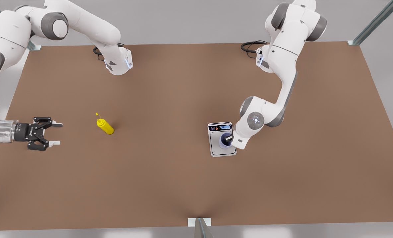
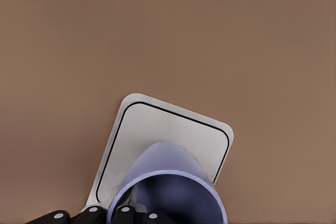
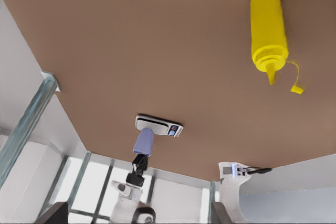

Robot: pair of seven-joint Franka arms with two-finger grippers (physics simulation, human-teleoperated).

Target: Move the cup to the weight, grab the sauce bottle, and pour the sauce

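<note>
Two grippers: left gripper [image 1: 229, 138] pinching lavender-blue tapered cup [image 1: 224, 140] on steel-topped flat scale [image 1: 216, 150]; right gripper [image 1: 53, 133] spread wide, waiting beside yellow nozzle-tipped squeeze bottle [image 1: 105, 126] on brown table [image 1: 170, 185]. Risk on release: dragging the cup off-platform through a snagged rim.

Brushed steel weight [image 1: 221, 142], smooth lavender cup [image 2: 170, 190], matt brown table [image 1: 170, 185].

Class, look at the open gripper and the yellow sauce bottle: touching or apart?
Apart. In the front view, bare table separates the right gripper from the sauce bottle.
</note>
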